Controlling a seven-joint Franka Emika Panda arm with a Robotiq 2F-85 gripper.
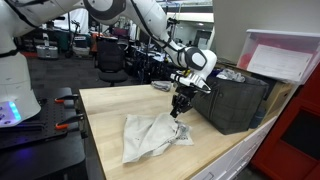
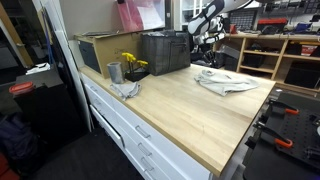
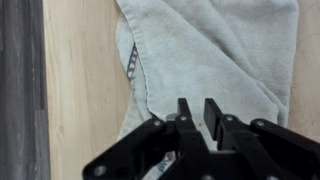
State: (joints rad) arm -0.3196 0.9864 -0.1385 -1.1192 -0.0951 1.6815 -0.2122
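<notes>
jaws: set narrow, a small gap seen, nothing pinched | towel (image 3: 220, 50): laid crumpled on the counter (image 3: 80, 90), right under the jaws and stretched ahead of them | black bin (image 1: 235, 100): placed near

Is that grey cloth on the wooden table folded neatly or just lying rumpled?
Rumpled. The cloth lies in loose, uneven layers with wrinkles, and the wrist view shows one flap overlapping another layer.

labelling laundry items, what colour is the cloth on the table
Pale grey cloth, clearest in the wrist view.
</notes>
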